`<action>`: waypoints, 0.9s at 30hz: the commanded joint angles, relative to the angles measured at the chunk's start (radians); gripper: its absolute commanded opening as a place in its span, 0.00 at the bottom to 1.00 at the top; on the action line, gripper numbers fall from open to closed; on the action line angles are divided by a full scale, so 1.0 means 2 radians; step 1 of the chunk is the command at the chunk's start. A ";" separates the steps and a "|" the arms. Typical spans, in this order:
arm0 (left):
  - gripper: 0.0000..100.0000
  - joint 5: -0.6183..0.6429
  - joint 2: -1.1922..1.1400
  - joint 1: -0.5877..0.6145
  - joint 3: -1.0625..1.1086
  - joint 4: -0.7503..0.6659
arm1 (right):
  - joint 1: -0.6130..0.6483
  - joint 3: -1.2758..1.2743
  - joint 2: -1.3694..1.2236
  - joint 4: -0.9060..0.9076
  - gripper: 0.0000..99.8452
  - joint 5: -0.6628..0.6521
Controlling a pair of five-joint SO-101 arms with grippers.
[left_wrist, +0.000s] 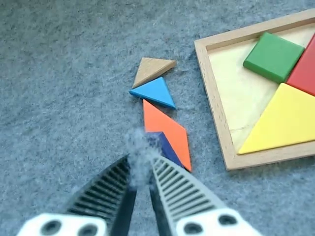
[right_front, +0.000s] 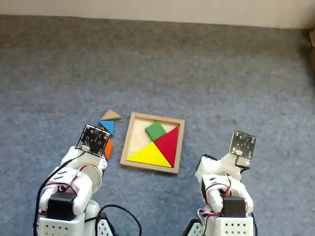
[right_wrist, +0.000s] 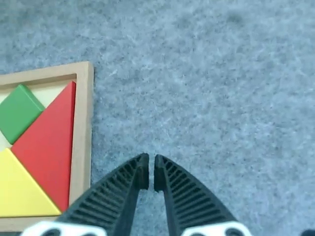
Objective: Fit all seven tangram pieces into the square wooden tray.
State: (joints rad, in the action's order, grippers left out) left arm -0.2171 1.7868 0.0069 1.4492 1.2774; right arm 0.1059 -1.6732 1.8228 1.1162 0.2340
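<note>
Claw tips on the left arm come first: the left claw [left_wrist: 142, 164] hangs low over the grey, felt-like counter [left_wrist: 59, 73] with its jaws drawn together, holding nothing, right at the near end of a short row of four loose pieces. Next to the tips is a dark blue piece [left_wrist: 169, 150], pressed against the orange parallelogram [left_wrist: 170, 132]; whether it lies beside it or partly under it I cannot tell. Beyond them lie the blue triangle [left_wrist: 155, 92] and the wood-coloured triangle [left_wrist: 152, 70], corner to corner, all just beside the tray [left_wrist: 211, 103] but outside it. These look like thin, stiff, light slabs with smooth painted faces. They will not bend or break, yet they lie flat, so a grip must come from above onto opposite edges, the tips pressing a little into the soft cloth. The parallelogram is probably easiest, pinched across its two long parallel sides. A triangle's edges converge, so it is likely to squirt out unless it is held from the long side to the opposite corner—or simply pushed along. In the tray the green square [left_wrist: 273, 56], red triangle [left_wrist: 305, 73] and yellow triangle [left_wrist: 283, 120] sit flush against one another, leaving the side nearest the loose pieces bare. Further right, the right claw [right_wrist: 147, 169] has its jaws closed on nothing, above bare cloth just outside the tray's rim.
</note>
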 commanded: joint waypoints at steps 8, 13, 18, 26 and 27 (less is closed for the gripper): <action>0.01 0.000 0.017 0.019 -0.048 -0.001 | -0.007 -0.071 0.007 0.000 0.03 0.006; 0.04 0.000 -0.043 0.018 -0.054 -0.006 | -0.007 -0.071 0.007 0.000 0.03 0.006; 0.06 0.002 -0.145 0.018 -0.082 -0.036 | -0.007 -0.071 0.007 0.000 0.03 0.006; 0.07 0.030 -0.247 0.018 -0.089 -0.107 | -0.007 -0.071 0.007 0.000 0.03 0.006; 0.08 0.030 -0.260 0.018 -0.096 -0.110 | -0.007 -0.071 0.007 0.000 0.03 0.006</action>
State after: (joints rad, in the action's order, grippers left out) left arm -0.1726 1.3495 0.0345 1.3326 1.1070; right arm 0.1059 -1.6732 1.8228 1.1162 0.2340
